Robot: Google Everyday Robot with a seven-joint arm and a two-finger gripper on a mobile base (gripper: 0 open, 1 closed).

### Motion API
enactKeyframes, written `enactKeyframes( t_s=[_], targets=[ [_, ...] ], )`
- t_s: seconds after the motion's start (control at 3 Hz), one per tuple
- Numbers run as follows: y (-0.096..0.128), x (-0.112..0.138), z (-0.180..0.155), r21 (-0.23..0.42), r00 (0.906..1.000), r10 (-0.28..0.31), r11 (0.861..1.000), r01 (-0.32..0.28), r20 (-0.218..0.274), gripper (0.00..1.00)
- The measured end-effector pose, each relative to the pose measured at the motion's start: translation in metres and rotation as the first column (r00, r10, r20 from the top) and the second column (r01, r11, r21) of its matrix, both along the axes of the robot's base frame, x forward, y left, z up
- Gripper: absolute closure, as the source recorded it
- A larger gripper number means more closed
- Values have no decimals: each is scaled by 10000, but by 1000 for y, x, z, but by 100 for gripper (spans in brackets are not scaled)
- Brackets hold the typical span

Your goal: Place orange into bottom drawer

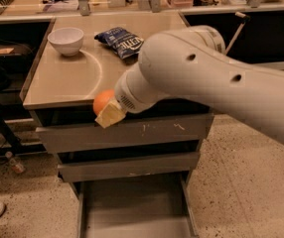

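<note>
orange (101, 100) in claw (107, 110) at countertop (67, 81) edge, above bottom drawer (132, 207)

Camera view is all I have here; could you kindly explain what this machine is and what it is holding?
The big white shape is a robot arm, seen from one camera looking down at a grey cabinet. Its gripper is at the cabinet's front edge, with its fingers closed on the orange. On the cabinet top lie a white bowl and a blue snack bag. Underneath, the bottom drawer is pulled open.
</note>
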State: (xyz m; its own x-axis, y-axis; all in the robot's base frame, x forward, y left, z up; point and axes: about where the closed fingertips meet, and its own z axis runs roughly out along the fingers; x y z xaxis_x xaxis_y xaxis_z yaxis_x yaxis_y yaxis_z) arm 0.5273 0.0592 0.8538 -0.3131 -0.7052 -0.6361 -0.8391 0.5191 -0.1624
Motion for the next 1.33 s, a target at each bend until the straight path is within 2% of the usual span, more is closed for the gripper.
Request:
enactKeyframes(
  t_s=[0.33,0.67,1.0,1.33],
  targets=[
    [-7,-24,-75,410,9910,-563,9973,616,-1214,100],
    [-18,-52,-143,417,9680,-1003,9928,1127,-2299,100],
    [-18,-52,-143,417,9680,-1003,9928,1127,-2299,100],
    [-27,-62,-197,363,9351,-1530,9842,1734,-3196,100]
  ],
)
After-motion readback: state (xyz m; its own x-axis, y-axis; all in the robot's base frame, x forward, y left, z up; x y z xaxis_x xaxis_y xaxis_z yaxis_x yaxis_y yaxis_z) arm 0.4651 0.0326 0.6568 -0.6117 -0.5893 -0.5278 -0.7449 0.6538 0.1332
